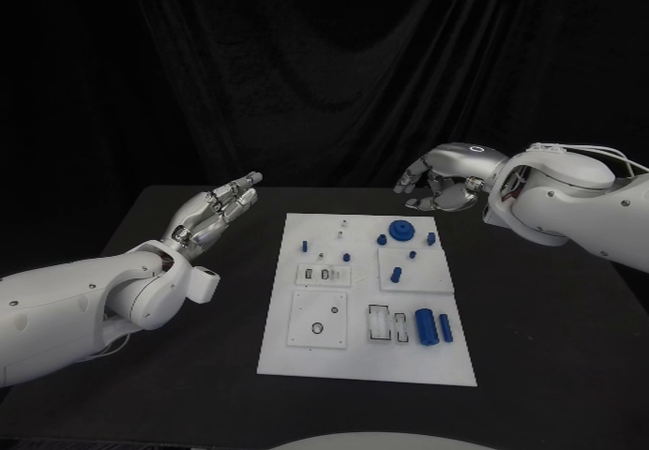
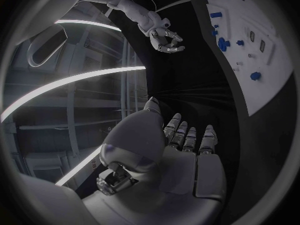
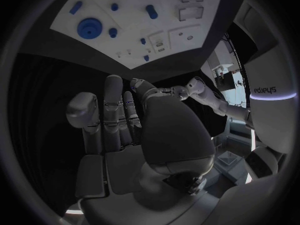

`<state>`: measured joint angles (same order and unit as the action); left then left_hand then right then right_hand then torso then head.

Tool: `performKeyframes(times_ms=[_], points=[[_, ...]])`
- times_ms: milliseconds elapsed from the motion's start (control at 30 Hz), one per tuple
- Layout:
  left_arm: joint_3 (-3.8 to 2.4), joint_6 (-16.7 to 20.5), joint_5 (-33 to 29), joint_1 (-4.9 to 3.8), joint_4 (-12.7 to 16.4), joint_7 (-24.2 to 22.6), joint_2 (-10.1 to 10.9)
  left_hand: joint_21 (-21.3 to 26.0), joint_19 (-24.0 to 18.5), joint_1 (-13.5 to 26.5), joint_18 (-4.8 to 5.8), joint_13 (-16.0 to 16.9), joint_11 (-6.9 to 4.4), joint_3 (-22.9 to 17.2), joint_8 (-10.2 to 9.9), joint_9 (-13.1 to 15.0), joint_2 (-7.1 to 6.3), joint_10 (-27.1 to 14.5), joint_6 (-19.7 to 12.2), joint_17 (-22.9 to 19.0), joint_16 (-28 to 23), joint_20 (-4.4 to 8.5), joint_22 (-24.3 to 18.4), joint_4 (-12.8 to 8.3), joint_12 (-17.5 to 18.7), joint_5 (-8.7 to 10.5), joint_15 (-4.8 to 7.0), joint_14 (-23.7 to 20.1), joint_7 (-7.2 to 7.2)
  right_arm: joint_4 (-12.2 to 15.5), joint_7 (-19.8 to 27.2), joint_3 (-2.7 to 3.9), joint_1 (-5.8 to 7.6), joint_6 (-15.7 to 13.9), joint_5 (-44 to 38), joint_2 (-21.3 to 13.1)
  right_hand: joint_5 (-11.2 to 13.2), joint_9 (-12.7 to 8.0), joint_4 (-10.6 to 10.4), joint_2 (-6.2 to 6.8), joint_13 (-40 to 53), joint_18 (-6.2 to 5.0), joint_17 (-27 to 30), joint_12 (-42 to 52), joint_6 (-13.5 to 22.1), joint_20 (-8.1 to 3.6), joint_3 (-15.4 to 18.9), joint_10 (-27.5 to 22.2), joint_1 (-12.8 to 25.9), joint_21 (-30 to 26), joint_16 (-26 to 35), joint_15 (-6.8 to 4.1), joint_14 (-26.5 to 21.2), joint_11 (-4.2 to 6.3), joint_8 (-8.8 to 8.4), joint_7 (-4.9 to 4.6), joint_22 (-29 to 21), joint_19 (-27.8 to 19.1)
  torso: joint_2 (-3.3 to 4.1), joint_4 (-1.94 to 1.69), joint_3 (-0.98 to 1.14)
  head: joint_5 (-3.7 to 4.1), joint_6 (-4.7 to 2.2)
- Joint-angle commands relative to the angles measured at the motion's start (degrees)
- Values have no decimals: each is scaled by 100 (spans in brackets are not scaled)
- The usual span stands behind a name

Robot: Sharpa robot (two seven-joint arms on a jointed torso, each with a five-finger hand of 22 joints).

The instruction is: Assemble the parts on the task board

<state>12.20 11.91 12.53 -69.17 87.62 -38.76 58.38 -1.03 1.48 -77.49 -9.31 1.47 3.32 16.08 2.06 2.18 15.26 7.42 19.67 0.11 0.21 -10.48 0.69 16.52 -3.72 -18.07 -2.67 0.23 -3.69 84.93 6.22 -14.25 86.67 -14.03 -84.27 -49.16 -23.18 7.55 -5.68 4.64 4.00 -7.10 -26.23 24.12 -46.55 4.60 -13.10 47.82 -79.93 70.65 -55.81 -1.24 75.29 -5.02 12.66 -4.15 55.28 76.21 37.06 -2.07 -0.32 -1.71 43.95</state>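
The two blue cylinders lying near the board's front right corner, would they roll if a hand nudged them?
Probably. The blue cylinders lie on their sides on the flat white task board, so a sideways nudge would likely roll them. They look small, rigid and smooth, so probably light and a bit slippery.

A black table (image 1: 176, 375) is seen from above, its matte top extending to the left and right of the central work area. Behind its far edge, a dark curtain (image 1: 324, 84) in vertical folds is hung across the whole background.
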Motion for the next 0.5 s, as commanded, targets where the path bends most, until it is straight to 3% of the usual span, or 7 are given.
performKeyframes(times_ms=[33, 100, 167, 233, 400, 433, 500], points=[[-5, 215, 201, -23, 69, -1368, 83, -17, -10, -42, -112, 2, 5, -11, 27, 2, -3, 21, 6, -1, -9, -47, 6, 12, -22, -20, -28, 3, 16, 62, -793, 7, 32, 24, -1270, 20, 173, 24, -83, 122, 16, 120, -418, -100, -19, -5, -129, 39, 50, 320, -306, -28, 163, 16, -104, 41, 494, 160, 156, -83, -20, 40, -5], [-5, 193, 209, -27, 97, -1366, 126, -13, -17, -58, -110, -2, 3, -8, 17, -3, -5, -2, -23, -5, -14, -47, 3, 17, -6, -30, -30, -7, 34, 84, -912, 7, 38, 118, -1414, 29, 664, 68, -163, 205, 33, 164, -785, -189, -92, 1, -175, 152, 113, 499, -553, -29, 279, 8, -176, 2, 771, 217, 209, -125, -25, 107, 4], [-5, 146, 214, -29, 93, -1360, 132, -10, -20, -74, -109, -4, 2, -9, 12, -6, -3, -13, -40, -5, -15, -48, 1, 16, 2, -50, -31, -9, 39, 85, -986, 7, 37, 123, -1533, 38, 922, 87, -206, 244, 45, 172, -834, -224, -139, 4, -150, 267, 151, 553, -583, -20, 289, 14, -205, -57, 863, 230, 278, -151, -34, 150, 20], [-5, 92, 216, -30, 72, -1356, 124, -1, -33, -127, -108, -7, -9, -16, 8, -7, 9, -37, -56, -11, -21, -40, -6, 17, 22, -143, -21, -23, 41, 81, -1016, 7, 34, 145, -1594, 52, 1160, 30, -259, 308, 28, 210, -1000, -383, 77, -5, -81, 382, 174, 687, -678, -38, 383, 31, -400, -159, 1096, 313, 382, -187, -55, 207, 0], [-5, -83, 219, -31, -12, -1365, 70, 33, -74, -229, -105, -16, -37, -27, 3, -10, 16, -99, -94, -11, -21, -8, -26, 19, 63, -276, 12, -23, 43, 143, -1093, 7, -2, 174, -1679, 34, 1248, 0, -274, 335, 4, 213, -962, -690, 159, -5, -16, 374, 88, 707, -627, -41, 383, 18, -532, -179, 1144, 299, 494, -259, -96, 400, 40], [-5, -109, 220, -31, -25, -1369, 61, 41, -84, -243, -104, -19, -48, -26, 1, -12, 18, -118, -111, -11, -21, 2, -31, 21, 74, -281, 23, -23, 51, 170, -1100, 6, -18, 185, -1687, 19, 1250, -5, -279, 341, 5, 215, -978, -714, 176, -5, -4, 382, 85, 713, -631, -40, 386, 19, -549, -186, 1159, 302, 494, -259, -96, 411, 56], [-5, -131, 220, -31, -27, -1376, 61, 50, -94, -257, -104, -21, -62, -22, -1, -13, 18, -138, -128, -11, -21, 14, -36, 21, 86, -286, 37, -23, 69, 216, -1109, 6, -39, 213, -1698, -3, 1225, -12, -280, 341, 5, 211, -960, -772, 201, -6, 7, 383, 61, 705, -612, -43, 378, 25, -577, -190, 1150, 289, 591, -304, -129, 474, -5]])
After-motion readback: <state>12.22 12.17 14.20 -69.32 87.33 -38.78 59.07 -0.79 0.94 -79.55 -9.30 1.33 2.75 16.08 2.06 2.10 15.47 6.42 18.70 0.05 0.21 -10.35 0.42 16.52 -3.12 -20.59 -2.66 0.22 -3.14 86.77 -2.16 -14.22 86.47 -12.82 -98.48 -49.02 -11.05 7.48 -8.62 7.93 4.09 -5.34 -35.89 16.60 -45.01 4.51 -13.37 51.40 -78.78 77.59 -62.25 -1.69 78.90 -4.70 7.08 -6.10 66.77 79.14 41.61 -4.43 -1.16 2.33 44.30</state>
